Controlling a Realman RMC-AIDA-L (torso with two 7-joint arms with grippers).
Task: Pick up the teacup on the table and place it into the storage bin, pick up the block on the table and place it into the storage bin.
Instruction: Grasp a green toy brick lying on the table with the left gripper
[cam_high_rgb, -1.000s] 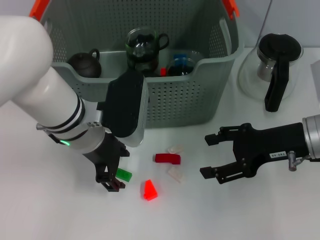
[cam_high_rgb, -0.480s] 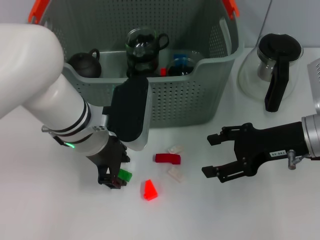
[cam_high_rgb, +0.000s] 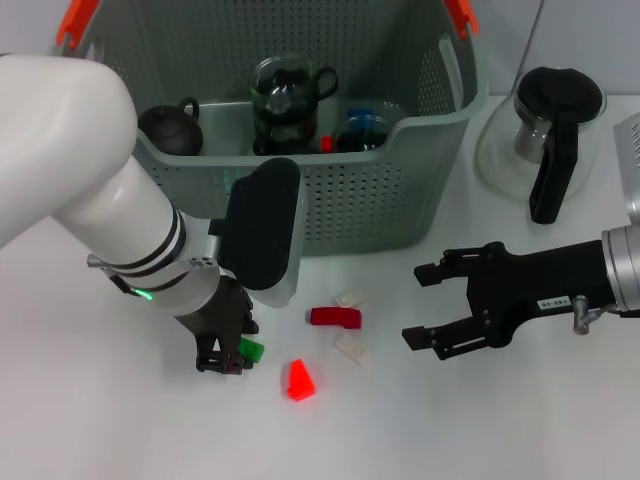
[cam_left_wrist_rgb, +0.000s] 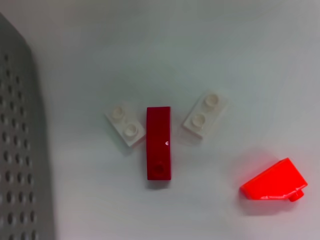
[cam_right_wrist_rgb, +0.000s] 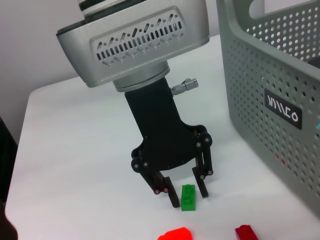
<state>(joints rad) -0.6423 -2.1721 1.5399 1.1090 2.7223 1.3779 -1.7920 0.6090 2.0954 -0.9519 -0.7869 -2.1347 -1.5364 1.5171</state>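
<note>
The grey-green storage bin (cam_high_rgb: 380, 200) stands at the back of the table, and its labelled wall (cam_right_wrist_rgb: 260, 75) also shows in the right wrist view. A glass teacup (cam_high_rgb: 290, 95) sits inside the bin. A small green block (cam_high_rgb: 251, 350) (cam_right_wrist_rgb: 188, 197) lies on the table in front of the bin. My left gripper (cam_high_rgb: 222, 360) (cam_right_wrist_rgb: 187, 196) is down over the green block, partly closed, one finger on each side of it. My right gripper (cam_high_rgb: 412, 305) hovers open at the right, empty.
A dark red block (cam_high_rgb: 334, 317) (cam_left_wrist_rgb: 159, 142), a bright red wedge (cam_high_rgb: 298, 381) (cam_left_wrist_rgb: 274, 181) and two pale plates (cam_high_rgb: 351, 298) (cam_high_rgb: 352, 348) lie between the grippers. A dark teapot (cam_high_rgb: 168, 128) and a glass with blocks (cam_high_rgb: 365, 128) sit in the bin. A glass jug (cam_high_rgb: 555, 130) stands at the far right.
My left gripper has moved slightly down, closing in over the green block. The right gripper has barely moved.
</note>
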